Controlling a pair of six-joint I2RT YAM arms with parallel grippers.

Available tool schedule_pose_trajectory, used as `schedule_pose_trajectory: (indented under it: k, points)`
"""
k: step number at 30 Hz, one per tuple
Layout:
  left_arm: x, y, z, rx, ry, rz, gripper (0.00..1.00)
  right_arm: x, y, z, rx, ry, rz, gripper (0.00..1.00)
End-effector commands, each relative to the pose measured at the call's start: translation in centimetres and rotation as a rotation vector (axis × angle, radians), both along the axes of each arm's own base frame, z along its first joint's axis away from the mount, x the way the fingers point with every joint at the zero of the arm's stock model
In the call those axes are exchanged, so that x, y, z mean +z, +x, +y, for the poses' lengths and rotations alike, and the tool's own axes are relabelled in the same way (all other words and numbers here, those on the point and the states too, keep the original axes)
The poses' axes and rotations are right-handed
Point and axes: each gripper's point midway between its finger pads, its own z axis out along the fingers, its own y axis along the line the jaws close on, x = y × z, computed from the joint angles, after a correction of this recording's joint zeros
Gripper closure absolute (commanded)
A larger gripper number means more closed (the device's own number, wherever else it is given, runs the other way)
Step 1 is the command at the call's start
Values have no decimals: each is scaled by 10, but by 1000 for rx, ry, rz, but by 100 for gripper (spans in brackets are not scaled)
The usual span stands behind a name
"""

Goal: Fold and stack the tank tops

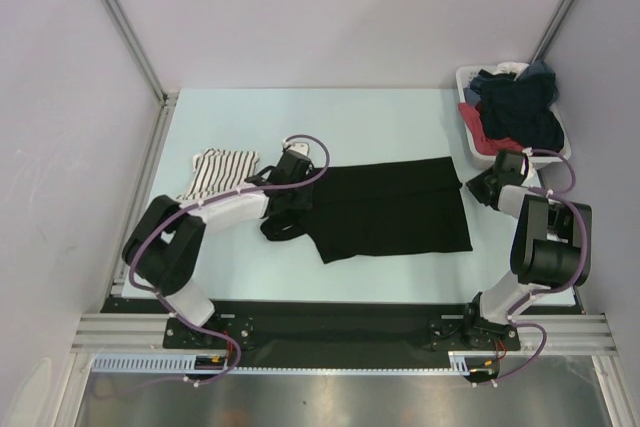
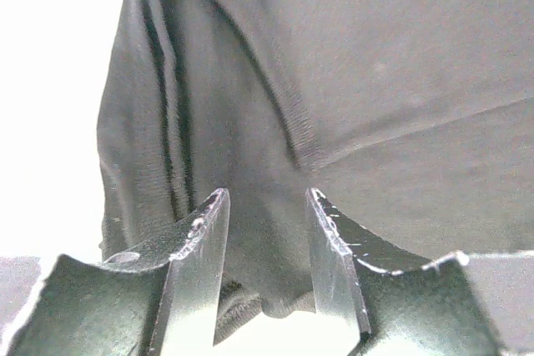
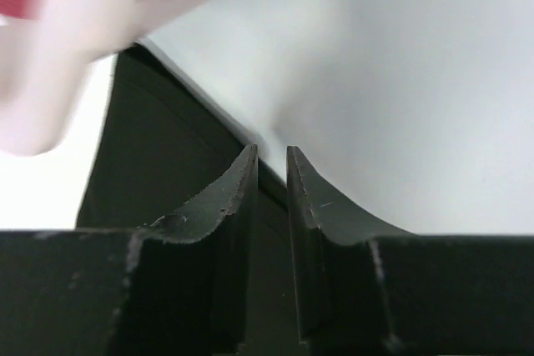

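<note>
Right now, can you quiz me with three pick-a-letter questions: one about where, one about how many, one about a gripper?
1. Where is the white fabric tank top with thin black stripes, compared with the plain black fabric tank top? A) on it B) left of it C) right of it
2. How many tank tops lie directly on the pale table? A) one B) four C) two
3. The left gripper has its jaws: A) apart B) clamping the striped top C) hidden
Answers: B, it lies apart on the left; C, one striped, one black; A, its wrist view shows a gap.
</note>
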Motion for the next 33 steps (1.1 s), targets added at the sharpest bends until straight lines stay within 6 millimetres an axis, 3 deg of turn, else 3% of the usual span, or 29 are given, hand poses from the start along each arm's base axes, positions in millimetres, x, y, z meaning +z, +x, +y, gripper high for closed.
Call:
schedule_pose_trajectory:
  k: [1,4,8,14,15,17,20,24,25,33]
  points:
    - [43,7,-6,4,-62,-118,53,30,4,-12,-27,-74,-78,75]
    - [50,5,-6,-7,-70,-131,38,40,0,-9,-8,-87,-115,70]
    - [56,2,-2,8,-74,-138,31,54,-3,9,53,-110,-150,61]
    - [55,-6,28,105,-14,-126,27,58,-16,47,141,-79,-157,58]
    - [54,-9,33,115,-11,-123,28,54,-22,57,172,-59,-147,59]
    - [56,-12,45,154,-39,-117,29,48,-34,59,163,-52,-110,63]
    - [36,-25,68,209,-65,-74,31,44,-53,64,177,-46,-70,70]
    - [25,-39,93,281,-72,-78,29,34,-70,56,112,-78,-3,76]
    - [32,-41,94,289,-96,-105,29,29,-75,54,98,-72,25,77]
    - [25,-64,101,278,-140,-119,27,-4,-87,57,102,-51,115,86]
